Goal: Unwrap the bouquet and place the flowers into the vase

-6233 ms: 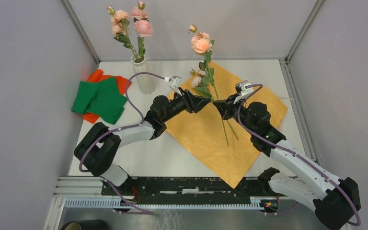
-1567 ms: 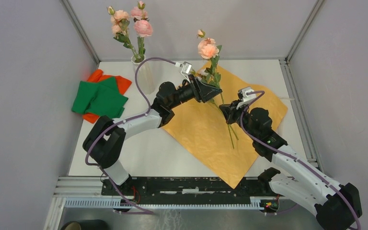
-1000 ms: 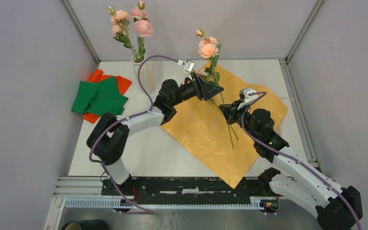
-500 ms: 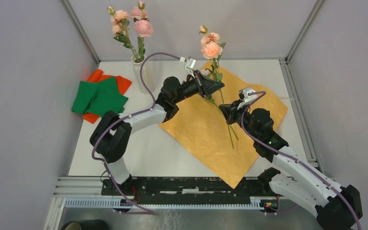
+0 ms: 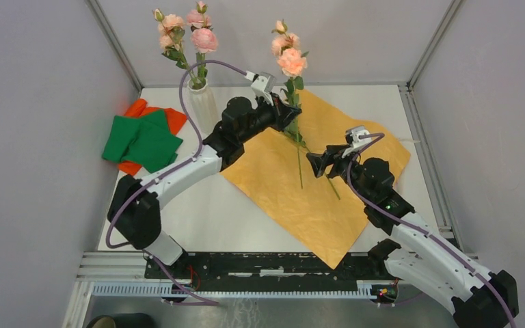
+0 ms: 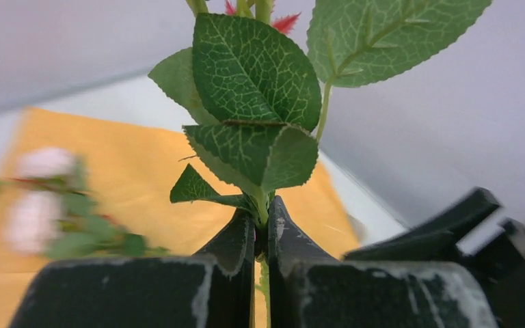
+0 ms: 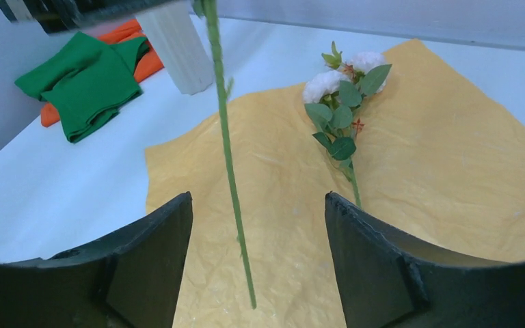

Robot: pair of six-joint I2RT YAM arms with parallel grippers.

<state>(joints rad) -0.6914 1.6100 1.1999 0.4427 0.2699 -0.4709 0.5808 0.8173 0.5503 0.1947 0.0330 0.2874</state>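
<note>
White tabletop carries the flattened orange paper sheet. Since a second ago the left gripper has clamped the peach rose by its stem, just under the leaves, and carried it up and to the left. The right gripper has let go, its jaws spread wide near the dangling stem. Far left, the ribbed vase holds pink roses. A white-flowered sprig lies on the paper.

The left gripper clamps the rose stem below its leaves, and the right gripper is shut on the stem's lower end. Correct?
No: the right gripper is open, the stem hanging free between its fingers, as the right wrist view shows. The left gripper does clamp it.
</note>
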